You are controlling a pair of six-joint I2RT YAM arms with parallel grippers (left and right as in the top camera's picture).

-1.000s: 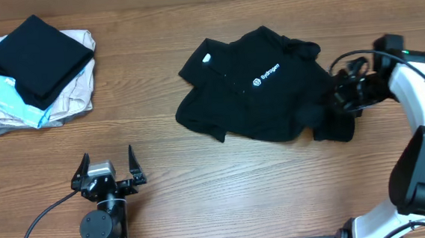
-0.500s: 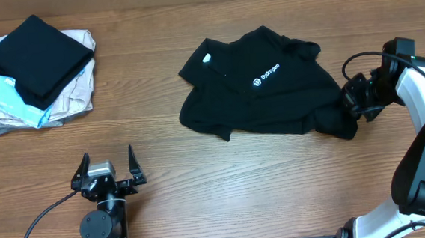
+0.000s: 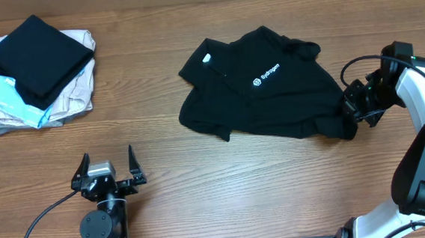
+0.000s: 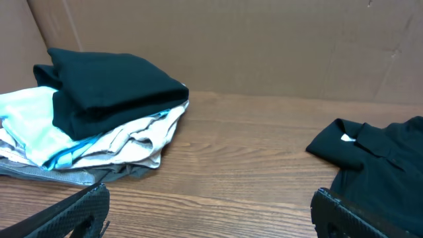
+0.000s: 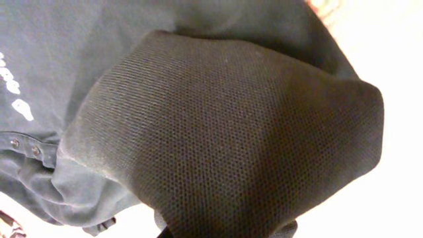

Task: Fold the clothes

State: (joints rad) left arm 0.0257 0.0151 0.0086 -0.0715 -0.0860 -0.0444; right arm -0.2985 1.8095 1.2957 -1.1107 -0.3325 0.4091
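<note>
The left end effector [image 3: 108, 156] stands at the near edge of the brown wooden bench [image 3: 202, 187], left of centre, with its jaws wide apart and nothing between them. Bare wood separates it from the garment, which lies well apart, ahead and to its right.

The right end effector [image 3: 352, 109] sits near the right edge of the bench, closed narrow on the right-hand end of the black short-sleeved shirt [image 3: 264, 100]. The right wrist view is filled with black knit fabric draped close to the camera, which agrees with a pinch on the cloth.

The shirt lies right of centre on the bench, rumpled rather than flat. Its long axis runs roughly left to right. The collar, with its small white tag [image 3: 207, 58], points toward the far left, and the white chest logo [image 3: 266, 75] faces up. From the right end effector the bulk of the shirt extends leftward, so the right arm is the nearer one.

The stack of folded garments [image 3: 37, 71], black on top over light-blue, beige and grey, occupies the far left corner, well clear of the shirt. Nothing obstructs the space between.
</note>
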